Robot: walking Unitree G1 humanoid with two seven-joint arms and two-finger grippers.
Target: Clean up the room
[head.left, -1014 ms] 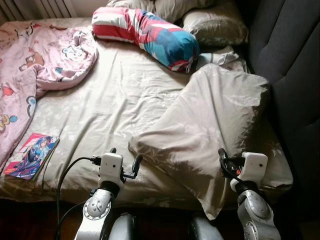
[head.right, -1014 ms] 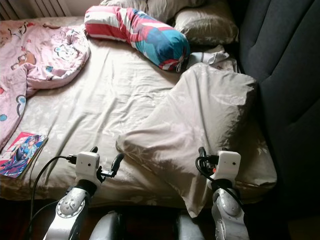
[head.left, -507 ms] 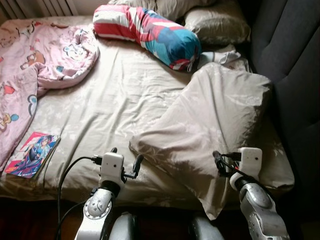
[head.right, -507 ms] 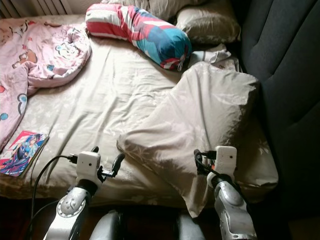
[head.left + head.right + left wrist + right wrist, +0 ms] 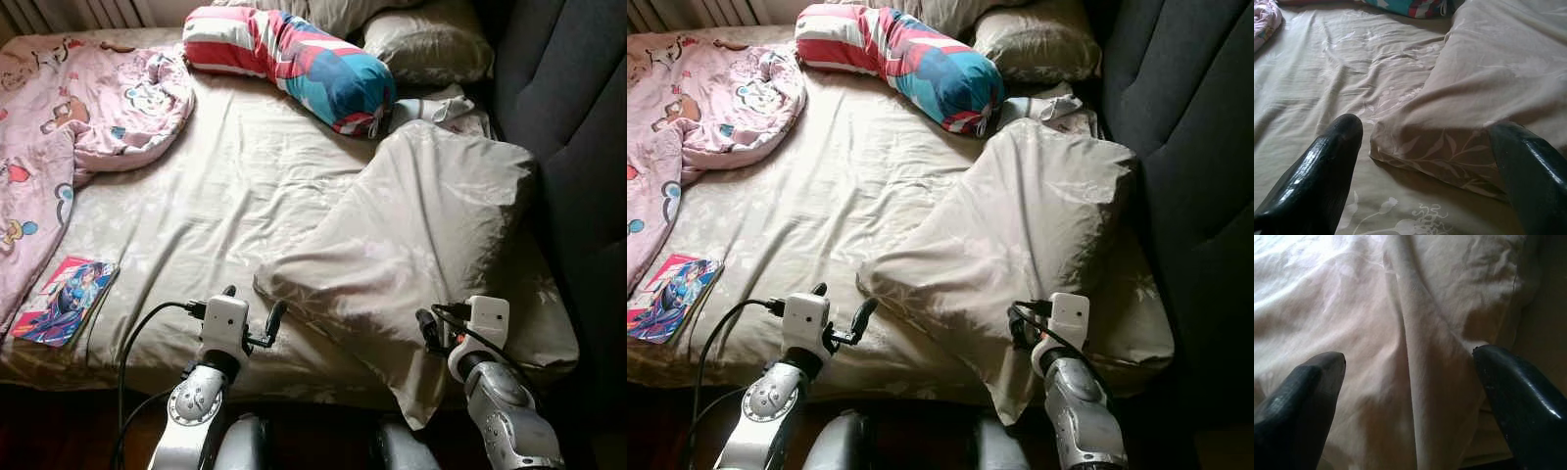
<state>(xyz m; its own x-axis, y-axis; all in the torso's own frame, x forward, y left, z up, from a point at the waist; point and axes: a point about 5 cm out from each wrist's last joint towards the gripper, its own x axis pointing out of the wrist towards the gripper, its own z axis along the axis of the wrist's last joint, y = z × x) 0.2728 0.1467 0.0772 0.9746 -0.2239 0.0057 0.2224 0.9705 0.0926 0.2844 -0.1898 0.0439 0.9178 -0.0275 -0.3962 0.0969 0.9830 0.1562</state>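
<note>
Left eye view shows a bed (image 5: pixel 196 211) with a beige sheet. Far on the left lies a pink blanket (image 5: pixel 59 127), bunched up, and near the front edge below it is a colourful book (image 5: pixel 61 302). Next comes the left gripper (image 5: pixel 252 315), held just over the front of the bed with its two black fingers spread wide and nothing between them. In the left wrist view those fingers (image 5: pixel 1327 161) frame the near corner of the big beige pillow (image 5: pixel 421 245).

That pillow lies crooked, slanting from the front of the bed up toward the dark headboard (image 5: pixel 573 127). A striped bolster (image 5: pixel 294 64) and another beige pillow (image 5: pixel 426 44) sit at the top of the bed.

The right gripper (image 5: pixel 428 331) is at the pillow's lower edge, fingers wide too, holding nothing. In the right wrist view the pillow cloth runs up between the fingers (image 5: pixel 1303 396).

I think the job now is to grab the pillow. It is soft and floppy, so each claw should push in deep over a corner before squeezing, then both should lift together.

Compared with one second ago, the right gripper has dropped lower and turned in toward the pillow edge. The left gripper has hardly moved. The pillow lies as it did.
</note>
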